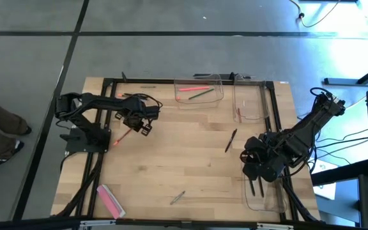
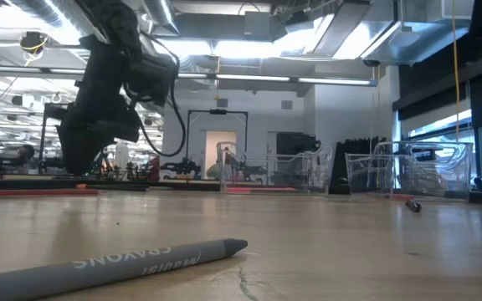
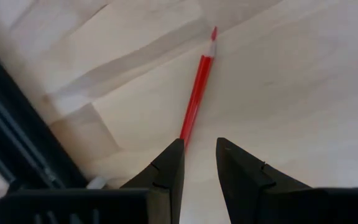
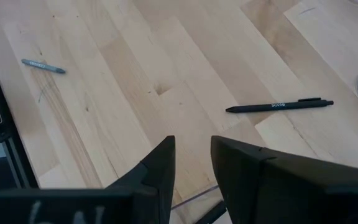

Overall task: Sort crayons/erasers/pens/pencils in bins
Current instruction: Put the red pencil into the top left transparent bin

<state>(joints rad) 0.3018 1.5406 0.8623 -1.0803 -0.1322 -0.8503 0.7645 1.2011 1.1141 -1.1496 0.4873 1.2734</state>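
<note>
High view shows the left gripper [image 1: 144, 125] hanging at about nine o'clock on the table [image 1: 171, 160], just above the upper end of a red pencil [image 1: 122, 136]; in the left wrist view its fingers [image 3: 166, 168] stand parted with nothing between them, and the pencil lies off to one side of the gap, so a straight descent could pin the stick under one finger or flick it toward the black frame bar [image 1: 101, 160] close by. Being thin and round, the pencil would probably roll if nudged. Over at four o'clock the right gripper [image 1: 255, 167] hovers beside a clear bin [image 1: 270, 203], its fingers apart and empty; a black pen [image 1: 231, 140] lies near three o'clock and a grey crayon [image 1: 177, 197] at six. Two more bins [image 1: 200, 92] sit at twelve to one o'clock, and the pink eraser [image 1: 110, 200] rests at seven, so it looks as though much of the sorting remains
</note>
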